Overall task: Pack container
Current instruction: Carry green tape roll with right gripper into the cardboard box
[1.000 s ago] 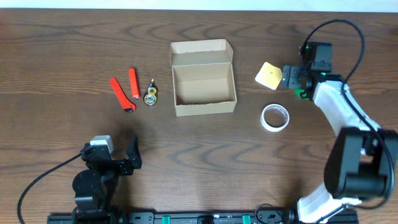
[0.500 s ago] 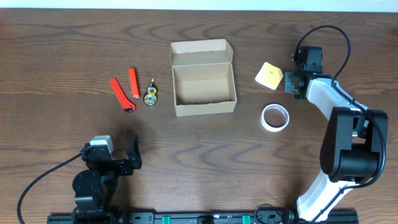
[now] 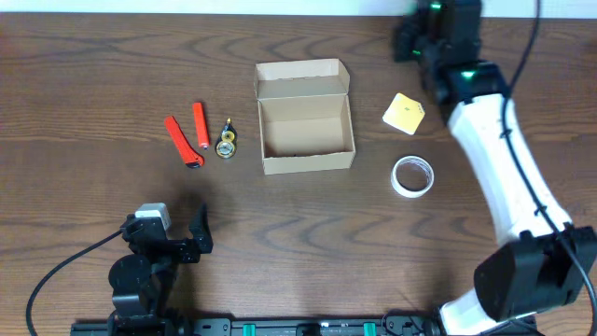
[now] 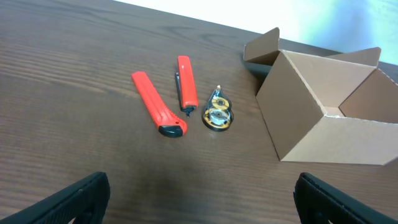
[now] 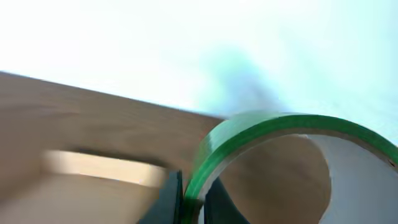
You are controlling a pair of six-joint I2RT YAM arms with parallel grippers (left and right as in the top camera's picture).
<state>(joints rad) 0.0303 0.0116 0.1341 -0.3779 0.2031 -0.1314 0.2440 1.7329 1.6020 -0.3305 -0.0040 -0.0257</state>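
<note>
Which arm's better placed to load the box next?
Right. Its fingers pinch a green-edged tape roll, held beyond the far right of the open container. The left fingers are open, empty, parked at the near table edge.

The container (image 3: 306, 131) sits open mid-table (image 3: 93, 75). Left of it, a cutter (image 3: 183, 141), a marker (image 3: 200, 125) and a small tape dispenser (image 3: 226, 142) lie side by side. Right of it lies a pad (image 3: 404, 113), with a tape roll (image 3: 412, 175) nearer the front. Behind the pad, the right gripper (image 5: 189, 198) holds a tape ring (image 5: 249, 127).
</note>
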